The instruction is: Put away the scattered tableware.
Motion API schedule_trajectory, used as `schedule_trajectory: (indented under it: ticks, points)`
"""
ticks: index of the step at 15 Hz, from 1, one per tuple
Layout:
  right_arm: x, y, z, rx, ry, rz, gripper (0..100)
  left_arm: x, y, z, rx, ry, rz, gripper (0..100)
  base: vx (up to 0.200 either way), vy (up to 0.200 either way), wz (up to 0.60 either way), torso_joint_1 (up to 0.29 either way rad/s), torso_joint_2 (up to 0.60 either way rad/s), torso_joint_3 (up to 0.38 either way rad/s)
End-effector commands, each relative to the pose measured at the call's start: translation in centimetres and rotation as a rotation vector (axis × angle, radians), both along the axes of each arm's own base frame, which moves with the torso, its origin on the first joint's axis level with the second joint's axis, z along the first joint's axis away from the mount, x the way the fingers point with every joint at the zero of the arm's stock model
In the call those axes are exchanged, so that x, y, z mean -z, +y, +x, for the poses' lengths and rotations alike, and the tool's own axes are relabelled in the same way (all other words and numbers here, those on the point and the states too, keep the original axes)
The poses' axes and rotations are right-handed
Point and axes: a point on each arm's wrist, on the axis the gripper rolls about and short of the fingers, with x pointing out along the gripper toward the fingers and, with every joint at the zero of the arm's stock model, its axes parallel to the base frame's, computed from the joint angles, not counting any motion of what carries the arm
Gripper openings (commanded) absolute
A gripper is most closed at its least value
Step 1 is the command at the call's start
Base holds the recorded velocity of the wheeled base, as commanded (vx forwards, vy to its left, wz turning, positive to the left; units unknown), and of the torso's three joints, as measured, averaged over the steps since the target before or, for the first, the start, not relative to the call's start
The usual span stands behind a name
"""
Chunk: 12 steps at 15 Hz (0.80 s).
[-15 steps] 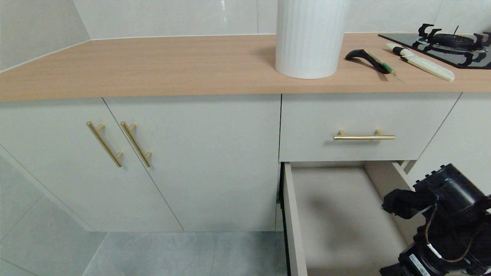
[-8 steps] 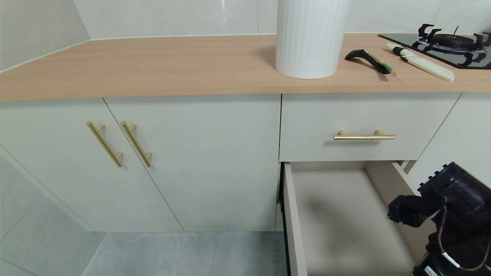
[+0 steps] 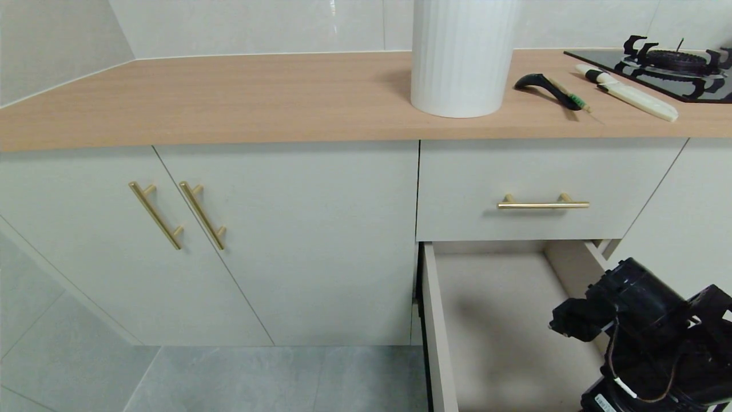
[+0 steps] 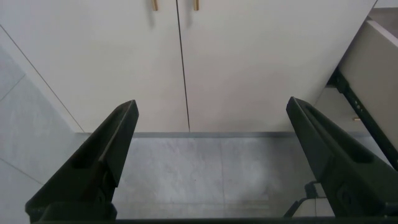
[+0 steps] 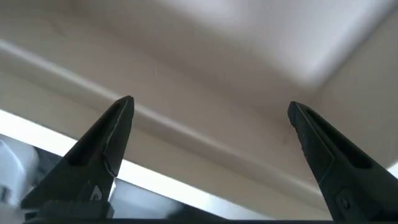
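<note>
On the worktop [image 3: 257, 97], by the hob [image 3: 675, 60], lie the knife [image 3: 629, 97] and black-handled tool [image 3: 549, 87], well above the open drawer [image 3: 437, 326]. Right claw [image 5: 210, 106], at the drawer, and left claw [image 4: 210, 106], over the floor [image 4: 199, 180], gape wide and empty. If the right arm rises carelessly, it might strike the handle [image 3: 543, 203] above it.

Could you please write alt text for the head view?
The right gripper hangs over the right side of an open lower drawer. On the countertop above lie a black-handled tool and a white knife, beside a white ribbed container.
</note>
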Motion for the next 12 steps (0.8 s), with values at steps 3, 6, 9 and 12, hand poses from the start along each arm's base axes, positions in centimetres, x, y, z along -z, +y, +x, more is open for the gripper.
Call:
schedule_trajectory:
  ticks: [3, 6, 9, 12]
  points:
    - [0.3, -0.2, -0.5, -0.025, 0.05, -0.034, 100, 0.0, 0.0, 0.0, -0.001, 0.001, 0.0, 100, 0.0, 0.0, 0.0, 0.0, 0.0, 0.0]
    - [0.1, -0.2, -0.3, -0.019, 0.037, -0.025, 100, 0.0, 0.0, 0.0, -0.001, 0.001, 0.0, 100, 0.0, 0.0, 0.0, 0.0, 0.0, 0.0]
    - [-1.9, 0.0, 0.1, 0.069, -0.048, 0.057, 100, 0.0, 0.0, 0.0, -0.001, 0.001, 0.0, 100, 0.0, 0.0, 0.0, 0.0, 0.0, 0.0]
    - [-6.5, -1.9, -0.5, 0.19, -0.233, 0.202, 100, 0.0, 0.0, 0.0, -0.001, 0.001, 0.0, 100, 0.0, 0.0, 0.0, 0.0, 0.0, 0.0]
